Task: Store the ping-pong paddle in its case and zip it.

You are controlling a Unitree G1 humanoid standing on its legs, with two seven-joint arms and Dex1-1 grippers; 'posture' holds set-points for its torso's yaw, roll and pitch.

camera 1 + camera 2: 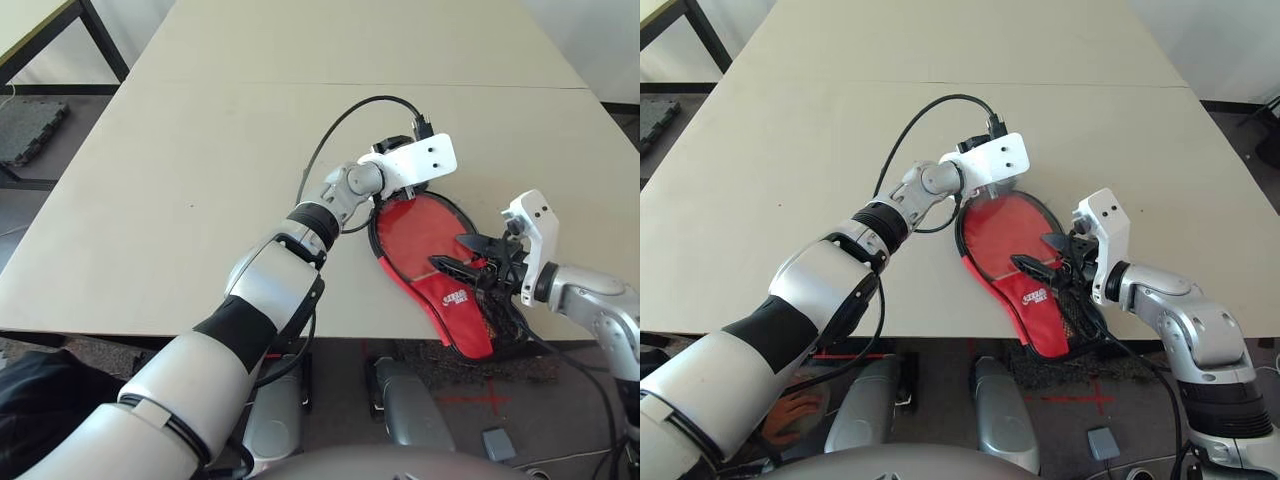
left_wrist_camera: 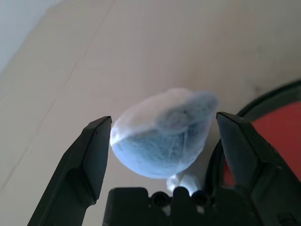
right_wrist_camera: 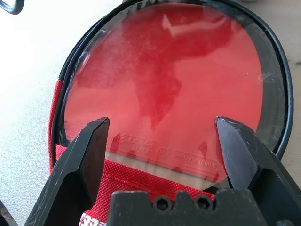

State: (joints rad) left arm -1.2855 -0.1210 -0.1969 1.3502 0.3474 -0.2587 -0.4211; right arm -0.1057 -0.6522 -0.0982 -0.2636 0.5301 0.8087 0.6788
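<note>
Ping-pong paddle (image 3: 164, 94) seated inside the case (image 1: 462, 310), red rubber face up and ringed by black trim, wooden handle tucked under the red fabric neck. Case lying at the near right edge of the worktop (image 1: 200, 150), its narrow end overhanging that edge. Left gripper (image 2: 160, 136) at the far rim of the case, fingers (image 2: 91, 155) spread wide on either side of the fluffy pale pompom zip pull (image 2: 162, 132), nothing pinched. Right gripper (image 3: 162, 141) over the neck of the case, fingers likewise apart, nothing held. Zip judged not yet run; round part covered by the clear window. Risks noted: soft pompom likely to compress and slip from a shallow pinch, leaving the slider unmoved; unrestrained case likely to drag across the worktop or slide off the edge when the zip is pulled; paddle rim or loose flap may foul the zip track and jam it.
</note>
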